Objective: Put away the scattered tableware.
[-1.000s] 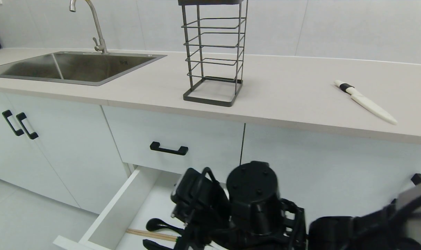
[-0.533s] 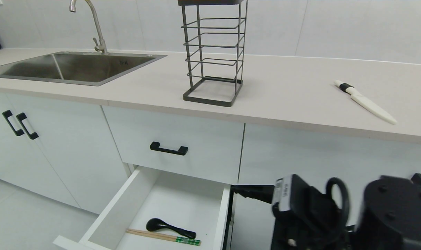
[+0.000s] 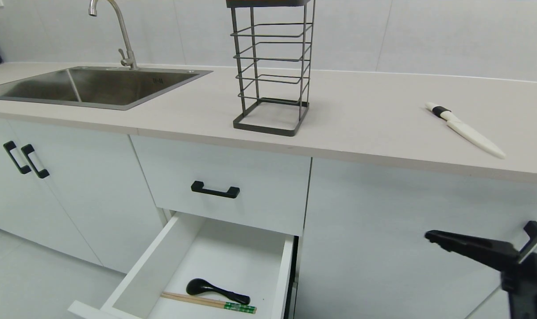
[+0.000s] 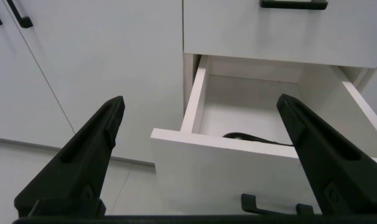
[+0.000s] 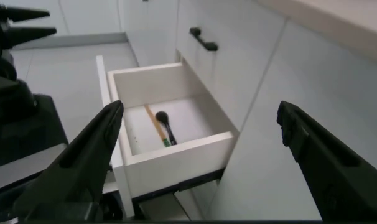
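A white knife [image 3: 465, 130] with a black band lies on the countertop [image 3: 361, 110] at the right. Below, the lower drawer [image 3: 155, 268] stands pulled out, and a black spoon [image 3: 215, 289] and a pair of wooden chopsticks [image 3: 208, 302] lie inside. My right gripper [image 5: 201, 118] hangs open and empty to the right of the drawer, in front of the cabinet. From there I look down on the spoon [image 5: 165, 126] and chopsticks [image 5: 154, 123]. My left gripper [image 4: 201, 109] is open and empty, low in front of the drawer's front panel [image 4: 226, 155].
A black wire rack [image 3: 272, 71] stands mid-counter. The steel sink [image 3: 91, 84] and faucet [image 3: 117, 31] are at the left. A closed drawer with a black handle [image 3: 215, 191] sits above the open one. Cabinet doors with black handles [image 3: 25, 160] are at the left.
My right arm has swung from over the open drawer out to the right. The spoon and chopsticks inside are now uncovered. The knife has not moved.
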{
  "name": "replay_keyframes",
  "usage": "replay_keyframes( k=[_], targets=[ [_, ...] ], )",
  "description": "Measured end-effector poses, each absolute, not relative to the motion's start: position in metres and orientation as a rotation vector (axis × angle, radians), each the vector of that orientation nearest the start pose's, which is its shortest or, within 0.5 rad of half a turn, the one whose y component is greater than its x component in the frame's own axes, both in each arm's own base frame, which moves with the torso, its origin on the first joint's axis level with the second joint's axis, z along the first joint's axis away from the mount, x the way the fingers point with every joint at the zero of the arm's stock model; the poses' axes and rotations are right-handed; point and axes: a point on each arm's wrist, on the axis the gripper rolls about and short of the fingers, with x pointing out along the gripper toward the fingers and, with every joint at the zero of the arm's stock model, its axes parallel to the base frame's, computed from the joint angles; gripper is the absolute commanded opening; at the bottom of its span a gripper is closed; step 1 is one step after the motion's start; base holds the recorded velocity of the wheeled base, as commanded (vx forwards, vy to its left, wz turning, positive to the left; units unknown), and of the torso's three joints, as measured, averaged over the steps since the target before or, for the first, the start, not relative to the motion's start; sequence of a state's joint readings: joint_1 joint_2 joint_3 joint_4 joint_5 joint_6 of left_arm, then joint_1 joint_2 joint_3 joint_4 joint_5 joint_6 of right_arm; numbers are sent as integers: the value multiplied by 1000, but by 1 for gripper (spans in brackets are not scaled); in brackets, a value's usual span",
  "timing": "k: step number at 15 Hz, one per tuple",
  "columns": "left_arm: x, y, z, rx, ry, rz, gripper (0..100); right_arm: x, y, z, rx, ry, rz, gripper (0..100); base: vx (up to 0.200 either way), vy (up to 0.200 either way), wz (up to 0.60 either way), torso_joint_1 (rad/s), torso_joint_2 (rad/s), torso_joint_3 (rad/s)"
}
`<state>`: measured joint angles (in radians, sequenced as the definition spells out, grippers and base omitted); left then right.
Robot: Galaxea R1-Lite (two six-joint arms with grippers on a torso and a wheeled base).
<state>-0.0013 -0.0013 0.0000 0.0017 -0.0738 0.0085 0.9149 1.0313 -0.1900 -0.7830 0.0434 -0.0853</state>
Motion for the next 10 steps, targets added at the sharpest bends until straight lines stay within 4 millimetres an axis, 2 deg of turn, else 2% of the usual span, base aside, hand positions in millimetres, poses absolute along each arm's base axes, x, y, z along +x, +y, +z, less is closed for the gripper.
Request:
replay_keyframes(
  k=[5,10],
  targets=[
    [-23,-2,75,8,0,-75,100,40,46,178,-38,-128,875,100,0,0,0,0,0,0],
    [-23,-2,75,8,0,-75,100,30,16,186,33,-193,474,100,0,0,0,0,0,0]
  ],
)
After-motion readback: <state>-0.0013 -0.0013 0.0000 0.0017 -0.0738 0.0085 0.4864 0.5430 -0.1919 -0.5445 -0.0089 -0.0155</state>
